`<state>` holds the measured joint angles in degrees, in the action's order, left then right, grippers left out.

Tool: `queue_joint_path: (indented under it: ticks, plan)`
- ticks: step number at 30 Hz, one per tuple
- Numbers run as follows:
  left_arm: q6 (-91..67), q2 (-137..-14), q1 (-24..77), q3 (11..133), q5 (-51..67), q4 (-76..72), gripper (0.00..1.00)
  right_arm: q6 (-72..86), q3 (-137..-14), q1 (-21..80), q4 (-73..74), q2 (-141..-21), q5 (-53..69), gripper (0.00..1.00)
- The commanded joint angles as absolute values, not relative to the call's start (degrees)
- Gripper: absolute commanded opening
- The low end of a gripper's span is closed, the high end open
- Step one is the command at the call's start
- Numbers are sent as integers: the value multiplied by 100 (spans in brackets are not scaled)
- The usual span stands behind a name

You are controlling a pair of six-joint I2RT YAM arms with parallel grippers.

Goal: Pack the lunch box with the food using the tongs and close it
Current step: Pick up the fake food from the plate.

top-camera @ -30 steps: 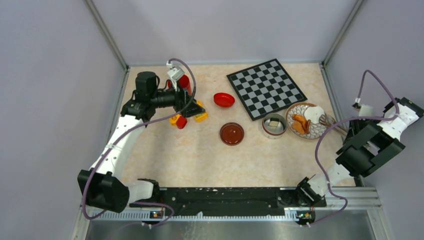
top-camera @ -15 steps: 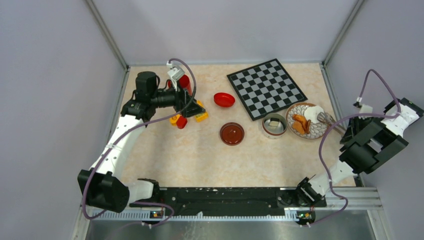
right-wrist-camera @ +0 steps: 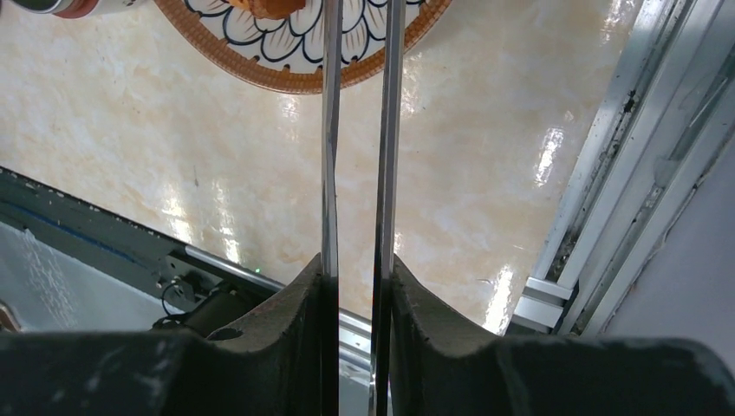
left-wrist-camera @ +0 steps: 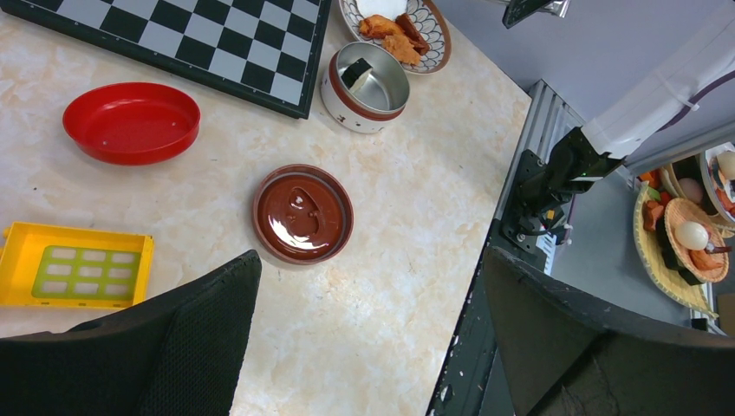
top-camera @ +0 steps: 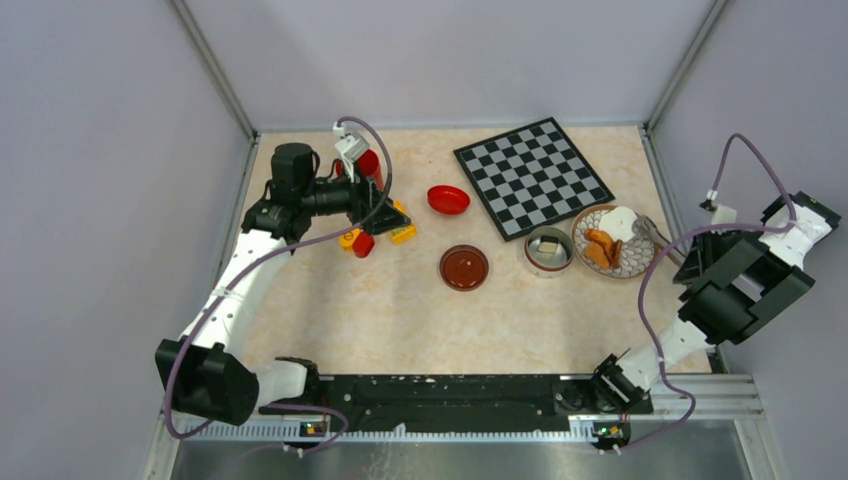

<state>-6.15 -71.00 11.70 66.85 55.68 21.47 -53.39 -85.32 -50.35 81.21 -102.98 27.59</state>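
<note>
The lunch box (top-camera: pixel 548 252) stands open between its brown lid (top-camera: pixel 464 267) and the patterned plate (top-camera: pixel 632 262), with one small chunk (left-wrist-camera: pixel 355 74) inside. Orange-brown food (top-camera: pixel 602 246) and a white piece (top-camera: pixel 620 220) lie on the plate. My right gripper (right-wrist-camera: pixel 357 264) is shut on the tongs (right-wrist-camera: pixel 329 130), whose two arms run nearly parallel out over the plate rim (right-wrist-camera: pixel 286 65). From above, the tongs (top-camera: pixel 648 232) reach the plate's right side. My left gripper (left-wrist-camera: pixel 371 256) hangs open and empty at the far left (top-camera: pixel 380 210), away from the food.
A chessboard (top-camera: pixel 532 176) lies at the back, a red bowl (top-camera: pixel 448 199) beside it. Red and yellow toy blocks (top-camera: pixel 375 238) sit under the left gripper. A metal rail (right-wrist-camera: pixel 607 173) edges the table just right of the tongs.
My right gripper has squeezed the tongs' arms closer together, and the right arm has shifted slightly so the tongs' tips swung toward the far side of the plate. The left arm has not moved.
</note>
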Motion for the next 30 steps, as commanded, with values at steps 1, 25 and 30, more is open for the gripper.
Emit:
queue_joint_path:
  ticks: [1, 25, 30]
  plan:
    - [-685, -7081, 1143, 6695, 5651, 1954, 99, -5664, -8874, -5010, 8298, -10143, 3153, 21]
    - [-683, -7011, 1134, 6685, 5640, 1970, 99, -5382, -8692, -4431, 8170, -10021, 3002, 27]
    - [-691, -7031, 1134, 6684, 5645, 1943, 99, -5290, -8669, -4310, 8156, -9991, 2957, 27]
